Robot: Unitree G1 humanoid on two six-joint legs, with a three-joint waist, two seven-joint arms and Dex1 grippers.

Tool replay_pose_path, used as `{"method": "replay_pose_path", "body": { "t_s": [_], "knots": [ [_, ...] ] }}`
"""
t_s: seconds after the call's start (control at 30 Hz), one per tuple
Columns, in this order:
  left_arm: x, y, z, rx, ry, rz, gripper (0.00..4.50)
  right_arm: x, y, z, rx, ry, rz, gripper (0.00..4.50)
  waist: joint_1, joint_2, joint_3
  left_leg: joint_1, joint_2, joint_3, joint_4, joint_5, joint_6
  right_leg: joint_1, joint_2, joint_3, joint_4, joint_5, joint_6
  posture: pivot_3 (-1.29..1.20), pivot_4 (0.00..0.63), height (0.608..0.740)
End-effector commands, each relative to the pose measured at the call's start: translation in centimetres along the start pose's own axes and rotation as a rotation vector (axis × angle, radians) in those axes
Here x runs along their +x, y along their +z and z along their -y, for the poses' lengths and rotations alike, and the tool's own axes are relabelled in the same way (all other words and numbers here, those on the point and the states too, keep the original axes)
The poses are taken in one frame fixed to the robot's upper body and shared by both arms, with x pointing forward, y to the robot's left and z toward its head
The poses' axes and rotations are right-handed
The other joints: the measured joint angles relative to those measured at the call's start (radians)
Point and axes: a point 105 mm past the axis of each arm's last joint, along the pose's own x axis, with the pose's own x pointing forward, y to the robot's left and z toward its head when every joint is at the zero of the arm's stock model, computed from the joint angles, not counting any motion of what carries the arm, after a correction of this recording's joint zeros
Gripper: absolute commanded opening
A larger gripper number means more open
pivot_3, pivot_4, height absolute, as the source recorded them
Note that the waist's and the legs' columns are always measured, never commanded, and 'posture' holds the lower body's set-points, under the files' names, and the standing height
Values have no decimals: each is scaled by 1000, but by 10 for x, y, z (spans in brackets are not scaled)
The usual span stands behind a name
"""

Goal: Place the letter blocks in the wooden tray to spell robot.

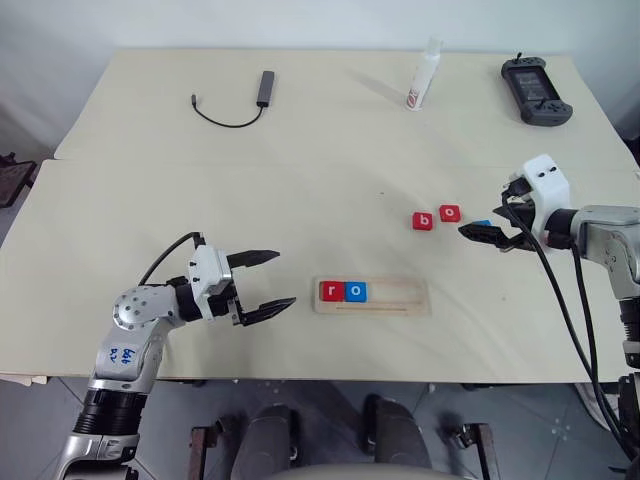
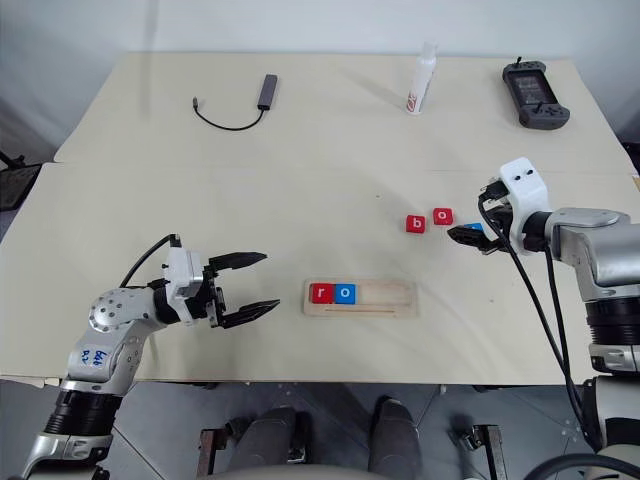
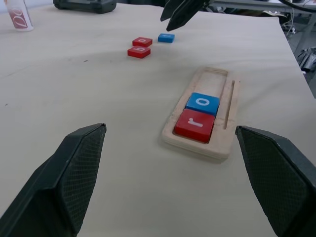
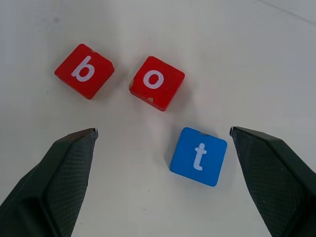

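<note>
The right pincer [image 1: 492,236] hangs with its fingers spread wide and nothing between them, poised just over the blue t block [image 4: 199,156], which lies flat on the tabletop [image 1: 300,150] toward the right edge. Just beside that block, a little farther toward the middle of the tabletop, sit the red o block [image 4: 156,82] and the red b block [image 4: 84,70], side by side and apart from each other, all three loose and outside the wooden tray [image 1: 400,295]. The tray lies near the front edge, about midway along it, and its slot already carries the red r block [image 1: 331,291] and the blue o block [image 1: 356,291], touching, at the slot's left end; the rest of the slot is bare. The left pincer [image 1: 262,285] is also wide and empty, held level beside the tray on its left, well apart from the loose blocks. So two of the five letters are seated and three are left: b, o, then t. Judging by order, b is the next one needed, though the right pincer is lined up nearest t.
</note>
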Motion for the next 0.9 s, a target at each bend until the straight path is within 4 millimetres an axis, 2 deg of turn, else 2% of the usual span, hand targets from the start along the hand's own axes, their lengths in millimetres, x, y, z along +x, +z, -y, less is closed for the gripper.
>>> {"method": "replay_pose_path", "body": {
  "t_s": [0.03,0.17,0.33,0.53,0.83,0.9],
  "knots": [
    [0,6,1,39,1,9,4467,-4,16,-4,-1,6,47,4500,0,0,0,0,0,0,0,0,0,0,0,0,0,0,0,0,150,740],
    [1,6,1,43,0,6,4467,0,24,-18,42,37,38,4500,-1,0,0,0,0,0,0,0,0,0,0,0,0,0,0,0,150,740],
    [1,6,1,52,-6,2,4467,16,19,-41,135,58,-33,4500,-2,0,0,0,1,0,0,0,0,0,0,0,0,0,0,0,150,740],
    [-2,8,2,63,-3,-7,4467,39,13,-55,209,0,-81,4500,-3,0,0,0,0,0,0,0,0,0,0,0,1,0,0,0,150,740],
    [-1,8,4,67,-2,-12,4467,66,25,-62,245,-87,-21,4500,-18,-1,-1,2,1,1,0,0,-1,0,1,1,2,0,0,0,150,740],
    [-1,8,4,68,-1,-13,4500,68,25,-62,246,-97,-18,4112,-26,-1,-1,2,1,1,0,0,-1,0,1,2,2,0,0,0,150,740]
  ]
}}
